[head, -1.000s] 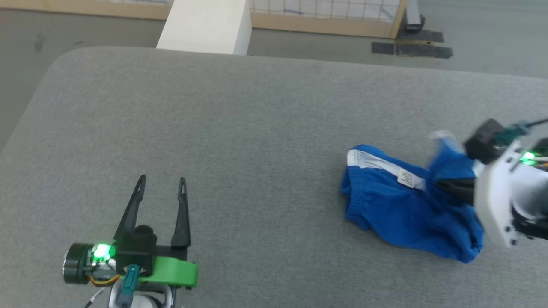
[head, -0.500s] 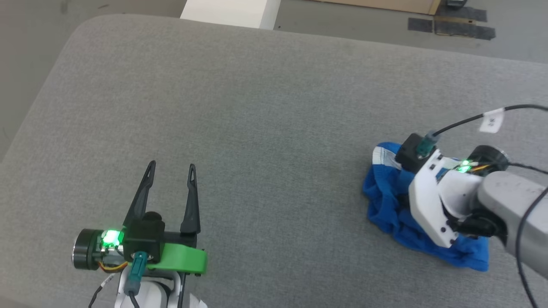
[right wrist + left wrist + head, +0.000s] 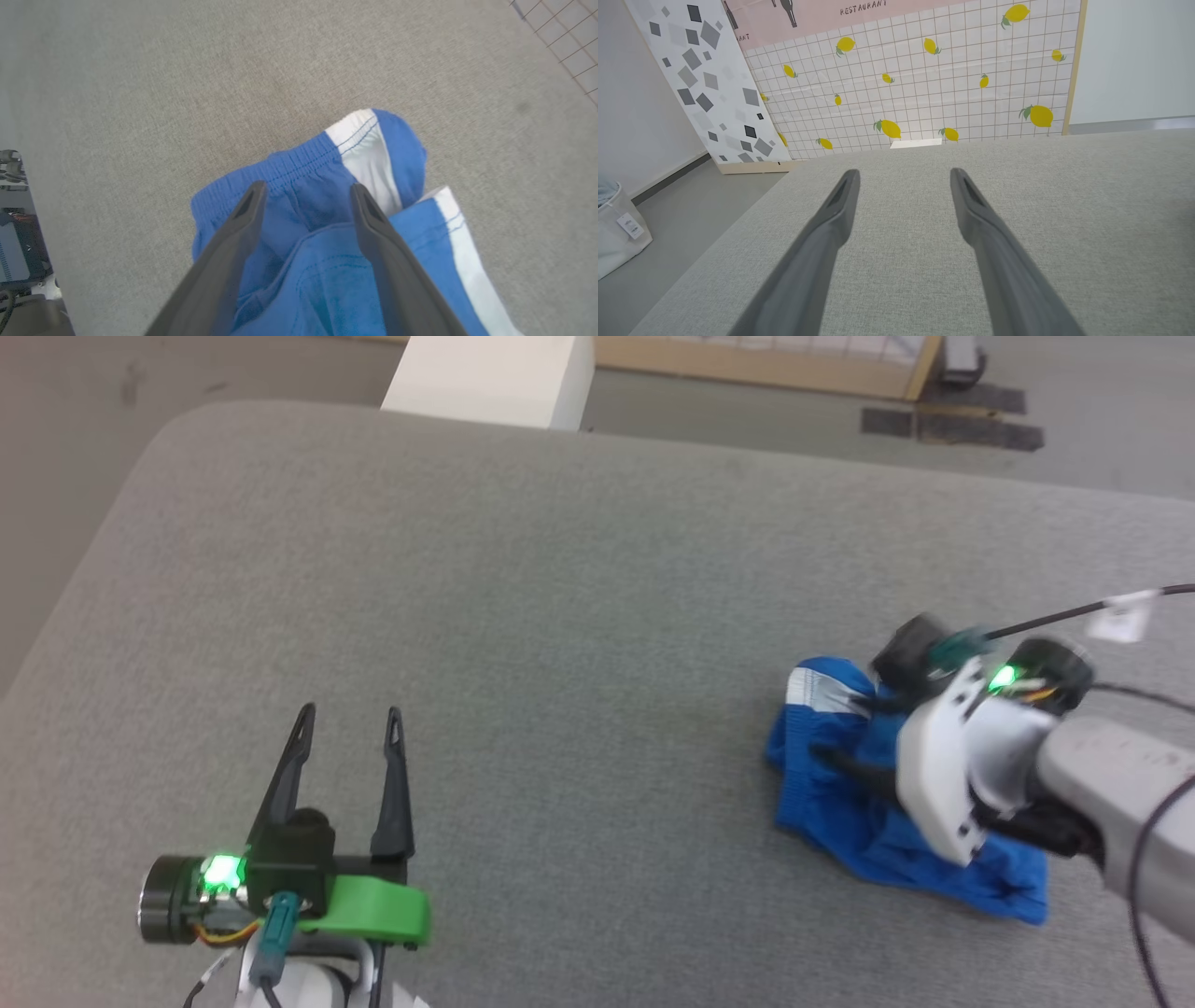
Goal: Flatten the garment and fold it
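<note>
The bright blue shorts (image 3: 840,803) lie bunched on the right side of the grey padded table (image 3: 560,597), with a white side stripe (image 3: 814,691) at their far-left end. In the right wrist view the shorts (image 3: 303,177) show an elastic waistband and white stripes, one layer folded over another. My right gripper (image 3: 840,733) hangs over that end with its forearm covering the middle of the cloth. It stands open (image 3: 307,189), its fingers straddling the waistband area. My left gripper (image 3: 348,717) rests open at the lower left, far from the shorts, with bare table between its fingers (image 3: 903,173).
A white block (image 3: 485,373) stands beyond the table's far edge, and dark tape patches (image 3: 952,425) mark the floor. A lemon-print grid panel (image 3: 924,70) stands past the far edge, and a white bin (image 3: 612,228) past the left side. The table's left edge drops to the floor.
My right gripper has swung from the shorts' right side leftward over them, and a raised flap of cloth has dropped. The head camera has shifted. My left gripper keeps its pose.
</note>
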